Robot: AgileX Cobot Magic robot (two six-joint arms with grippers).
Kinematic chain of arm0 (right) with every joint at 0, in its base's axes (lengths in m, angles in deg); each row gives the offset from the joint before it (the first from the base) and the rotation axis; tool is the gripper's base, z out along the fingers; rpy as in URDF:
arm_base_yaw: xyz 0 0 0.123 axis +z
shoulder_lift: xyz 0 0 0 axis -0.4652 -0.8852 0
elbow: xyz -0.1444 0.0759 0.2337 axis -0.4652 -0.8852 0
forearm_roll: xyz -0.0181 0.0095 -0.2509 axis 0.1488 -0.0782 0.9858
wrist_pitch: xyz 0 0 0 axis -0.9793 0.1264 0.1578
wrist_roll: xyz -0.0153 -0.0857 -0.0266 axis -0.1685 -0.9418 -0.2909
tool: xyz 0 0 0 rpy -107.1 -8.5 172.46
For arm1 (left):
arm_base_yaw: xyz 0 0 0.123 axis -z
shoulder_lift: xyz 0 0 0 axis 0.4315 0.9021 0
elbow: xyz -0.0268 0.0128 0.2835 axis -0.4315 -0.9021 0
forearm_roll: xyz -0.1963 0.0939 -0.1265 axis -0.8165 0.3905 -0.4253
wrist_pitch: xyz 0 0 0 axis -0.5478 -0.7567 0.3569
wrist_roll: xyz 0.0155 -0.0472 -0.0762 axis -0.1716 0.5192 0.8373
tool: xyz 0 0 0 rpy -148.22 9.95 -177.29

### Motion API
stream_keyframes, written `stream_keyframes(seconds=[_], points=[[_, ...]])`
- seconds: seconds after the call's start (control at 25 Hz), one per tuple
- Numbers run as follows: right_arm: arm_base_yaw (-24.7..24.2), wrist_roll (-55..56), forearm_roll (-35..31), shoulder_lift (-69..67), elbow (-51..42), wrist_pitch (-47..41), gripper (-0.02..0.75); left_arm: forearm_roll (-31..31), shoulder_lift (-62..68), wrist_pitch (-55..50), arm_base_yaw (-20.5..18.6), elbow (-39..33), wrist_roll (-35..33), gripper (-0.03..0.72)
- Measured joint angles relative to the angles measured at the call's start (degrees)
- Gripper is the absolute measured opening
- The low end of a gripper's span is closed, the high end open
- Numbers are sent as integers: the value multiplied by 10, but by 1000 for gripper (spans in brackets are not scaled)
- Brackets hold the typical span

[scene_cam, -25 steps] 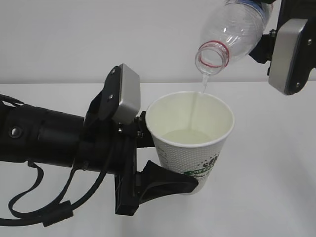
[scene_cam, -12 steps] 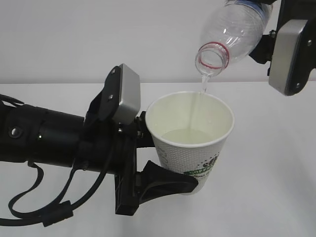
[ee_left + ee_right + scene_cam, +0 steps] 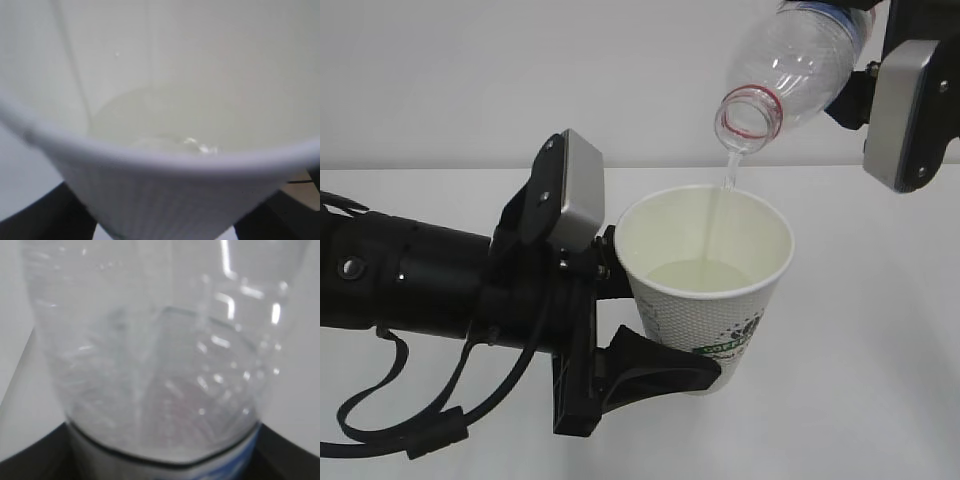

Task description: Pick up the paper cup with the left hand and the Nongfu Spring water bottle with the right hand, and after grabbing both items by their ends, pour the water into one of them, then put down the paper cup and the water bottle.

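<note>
The white paper cup (image 3: 705,300) with its green logo is held upright above the table, and my left gripper (image 3: 660,325) is shut on its side. From the left wrist the cup (image 3: 165,200) fills the view, with a dark finger (image 3: 45,220) on each side. The clear Nongfu Spring water bottle (image 3: 790,60) is tipped mouth-down above the cup, and my right gripper (image 3: 865,55) is shut on its body. A thin stream of water (image 3: 725,195) falls into the cup, where water (image 3: 700,275) pools at the bottom. The bottle (image 3: 160,365) fills the right wrist view, and my right gripper (image 3: 162,465) clasps it.
The white table (image 3: 880,350) runs beneath both arms to a plain white wall behind. Black cables (image 3: 410,420) hang under the left arm near the front edge of the view.
Both arms hold their places. Water keeps running from the bottle into the cup, and the stream looks a little thinner now.
</note>
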Motion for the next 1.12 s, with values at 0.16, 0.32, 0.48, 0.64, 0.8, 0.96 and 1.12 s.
stream_keyframes(seconds=[0.16,0.32,0.48,0.64,0.8,0.96,1.12], points=[[0,0,0,0,0,-1,485,0,0,0,0,0,0,543],[0,0,0,0,0,-2,485,0,0,0,0,0,0,543],[0,0,0,0,0,-2,485,0,0,-1,0,0,0,543],[0,0,0,0,0,-2,485,1,0,-1,0,0,0,543],[0,0,0,0,0,-3,485,1,0,-1,0,0,0,543],[0,-1,0,0,0,-3,485,1,0,-1,0,0,0,543],[0,-1,0,0,0,-3,485,1,0,-1,0,0,0,538]])
